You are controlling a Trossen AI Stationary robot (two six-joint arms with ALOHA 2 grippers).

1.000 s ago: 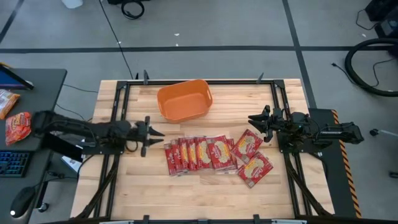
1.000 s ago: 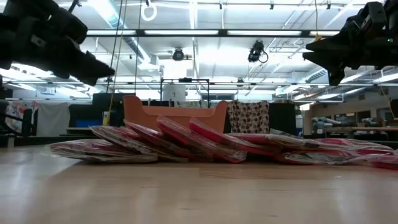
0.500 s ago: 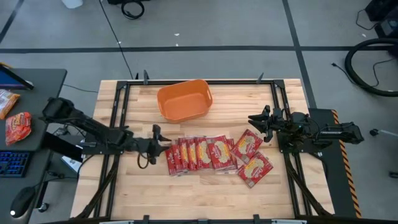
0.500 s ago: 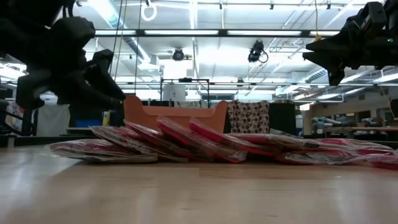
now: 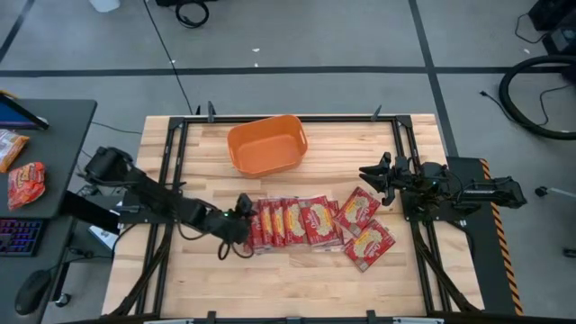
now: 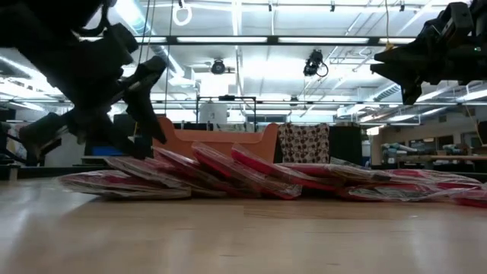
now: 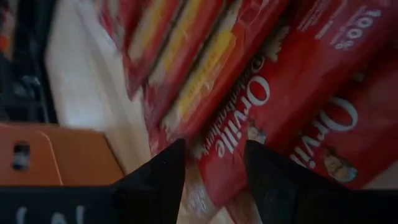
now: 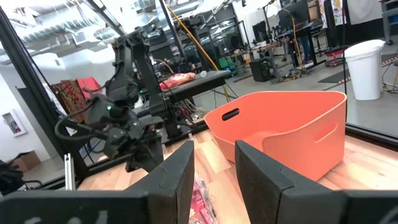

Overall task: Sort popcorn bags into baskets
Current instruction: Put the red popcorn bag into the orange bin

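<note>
Several red popcorn bags (image 5: 288,222) lie overlapped in a row at the table's middle, each leaning on its neighbour (image 6: 198,171). Two more bags (image 5: 364,225) lie flat to the right. The orange basket (image 5: 266,145) stands behind them, near the far edge, and shows nothing inside. My left gripper (image 5: 243,216) is open and tipped downward at the row's left end (image 6: 144,141). In its wrist view its fingers (image 7: 214,177) stand on either side of the end bag's white edge (image 7: 205,186). My right gripper (image 5: 371,180) (image 6: 396,65) hovers open, high above the right-hand bags. My left gripper comes slanting down from the table's left at the left-end bag's edge (image 7: 205,186), which lies between the open fingers. Whether a finger touches the bag, I cannot tell.
Dark frame rails (image 5: 171,153) run along the table's left, right and far sides. A side desk on the left carries other snack packets (image 5: 25,183) and a keyboard. Bare wood (image 5: 288,279) lies between the bags and the near edge.
My left gripper has travelled toward the table's right, come down and tipped its fingers downward, reaching the left end of the bag row. The bags and the basket lie as before.
</note>
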